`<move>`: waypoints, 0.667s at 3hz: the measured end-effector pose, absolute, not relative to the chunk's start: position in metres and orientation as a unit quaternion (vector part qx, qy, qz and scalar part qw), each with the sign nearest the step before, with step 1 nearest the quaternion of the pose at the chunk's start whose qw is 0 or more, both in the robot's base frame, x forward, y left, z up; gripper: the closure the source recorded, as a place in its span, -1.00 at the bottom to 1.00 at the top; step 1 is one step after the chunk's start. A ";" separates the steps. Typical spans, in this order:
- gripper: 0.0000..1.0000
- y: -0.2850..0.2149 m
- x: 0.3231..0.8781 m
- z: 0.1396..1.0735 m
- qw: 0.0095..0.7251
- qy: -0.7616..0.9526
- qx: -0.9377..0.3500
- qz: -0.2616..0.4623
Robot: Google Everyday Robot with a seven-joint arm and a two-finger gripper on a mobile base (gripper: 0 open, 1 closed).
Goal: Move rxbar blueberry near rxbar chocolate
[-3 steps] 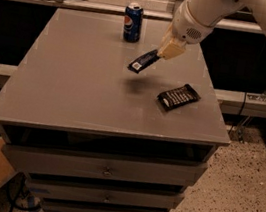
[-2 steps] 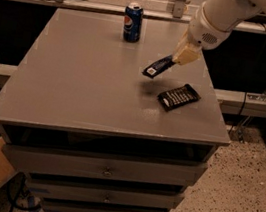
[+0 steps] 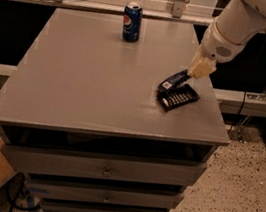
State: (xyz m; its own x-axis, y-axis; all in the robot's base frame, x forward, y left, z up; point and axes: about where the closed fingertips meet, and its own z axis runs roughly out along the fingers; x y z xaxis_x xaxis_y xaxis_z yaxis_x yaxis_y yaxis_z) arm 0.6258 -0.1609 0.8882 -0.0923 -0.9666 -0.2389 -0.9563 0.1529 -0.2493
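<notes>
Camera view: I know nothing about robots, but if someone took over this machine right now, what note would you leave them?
The end effector is over the table's right side, shut on one end of the rxbar blueberry.
The rxbar blueberry is tilted, its free end low against the rxbar chocolate; whether they touch cannot be told.
The rxbar chocolate lies flat on the table near the right edge.
Done: the bar is brought to its target.
Left: set it down, open, withdraw.
The soda can stands at the back, well away.
</notes>
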 end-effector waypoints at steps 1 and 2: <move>0.65 -0.164 0.626 0.884 0.164 0.744 -0.648 -0.019; 0.17 -0.161 0.627 0.884 0.160 0.745 -0.647 -0.021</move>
